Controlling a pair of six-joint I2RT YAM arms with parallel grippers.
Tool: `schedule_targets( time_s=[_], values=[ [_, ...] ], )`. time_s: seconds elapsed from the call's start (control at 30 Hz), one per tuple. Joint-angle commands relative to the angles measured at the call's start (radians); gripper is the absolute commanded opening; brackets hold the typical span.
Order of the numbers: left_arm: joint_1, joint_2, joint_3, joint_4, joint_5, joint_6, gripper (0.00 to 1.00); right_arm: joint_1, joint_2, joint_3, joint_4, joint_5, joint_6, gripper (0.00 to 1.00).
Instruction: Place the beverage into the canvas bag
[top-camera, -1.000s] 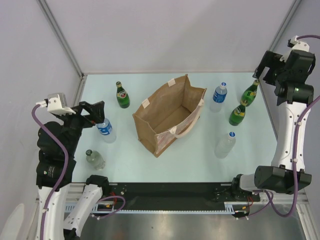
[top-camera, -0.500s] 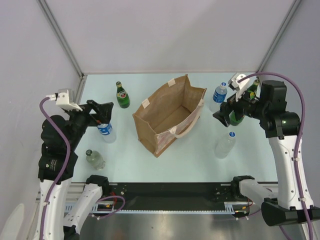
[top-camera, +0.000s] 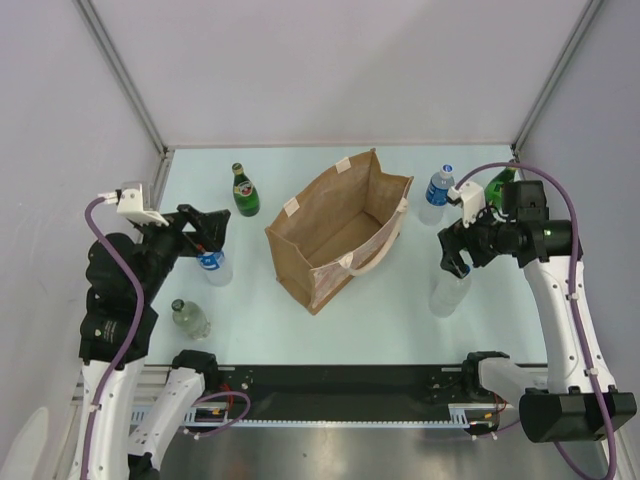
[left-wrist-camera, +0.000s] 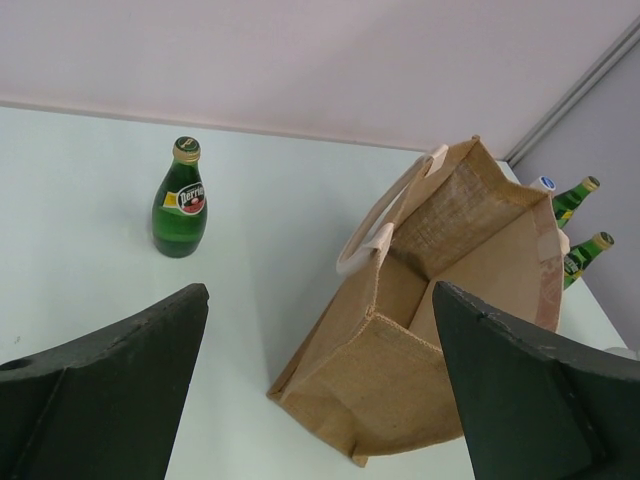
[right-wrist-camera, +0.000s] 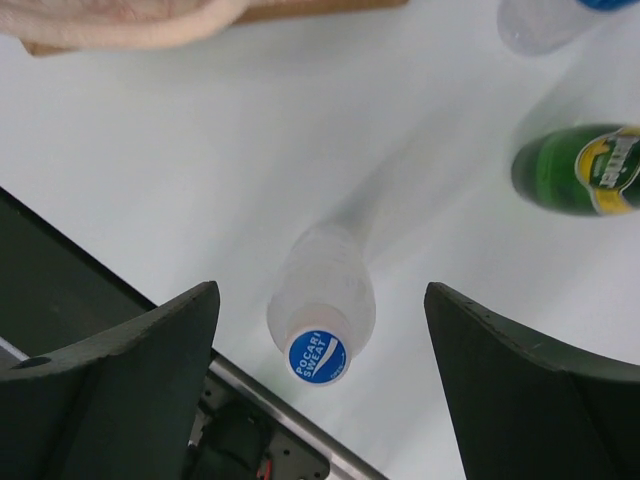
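Observation:
The canvas bag (top-camera: 335, 235) stands open-mouthed mid-table, tan with cream handles; the left wrist view shows its near corner (left-wrist-camera: 440, 330). A clear beverage bottle with a blue Pocari Sweat cap (right-wrist-camera: 317, 355) stands upright at the front right (top-camera: 449, 291). My right gripper (top-camera: 452, 258) hangs open directly over it, and the bottle sits between and below the fingers (right-wrist-camera: 320, 300) without touching them. My left gripper (top-camera: 207, 231) is open above a blue-labelled water bottle (top-camera: 213, 266), facing the bag (left-wrist-camera: 318, 300), with nothing between its fingers.
A green Perrier bottle (top-camera: 245, 192) stands back left. A clear bottle (top-camera: 190, 318) is front left. A blue-capped water bottle (top-camera: 437, 190) and a green bottle (top-camera: 500, 182) stand right of the bag, behind my right arm. The black base rail (top-camera: 340, 385) runs along the front.
My right arm has swung from the back right corner down and inward to hang over the Pocari Sweat bottle. The left gripper has shifted slightly right over the blue-labelled bottle.

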Motion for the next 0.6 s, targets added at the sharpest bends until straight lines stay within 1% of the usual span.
schedule_targets(
  time_s=[0.0,0.3,0.57],
  values=[
    [0.007,0.008,-0.001,0.020,0.015,0.010,1.00,0.004,-0.035,-0.025,-0.072,0.057,-0.057,0.85],
    [0.007,0.019,-0.004,0.021,0.020,0.011,1.00,0.003,-0.068,-0.097,-0.095,0.098,-0.088,0.70],
    [0.007,0.019,-0.009,0.023,0.020,0.013,1.00,-0.002,-0.061,-0.136,-0.039,0.095,-0.072,0.68]
  ],
)
